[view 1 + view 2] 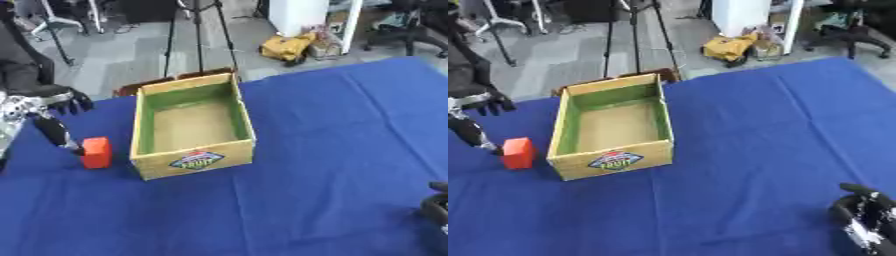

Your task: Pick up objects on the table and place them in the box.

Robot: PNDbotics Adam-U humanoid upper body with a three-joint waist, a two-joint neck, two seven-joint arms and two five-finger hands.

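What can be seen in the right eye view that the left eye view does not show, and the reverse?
Only the right eye view shows the right hand largely whole, low at the right edge; the left eye view cuts it to a sliver. Only the left eye view shows more of the left hand and its silver wrist. Both share the orange block on the blue table, left of the open wooden box, which holds nothing visible.

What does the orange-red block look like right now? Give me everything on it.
The orange-red block is a small, plain box shape with rounded edges, matte, unmarked. It stands upright on the blue tablecloth, just left of the wooden box, apart from it. A finger of the left hand reaches to its upper left side and seems to touch it; nothing curls round it.
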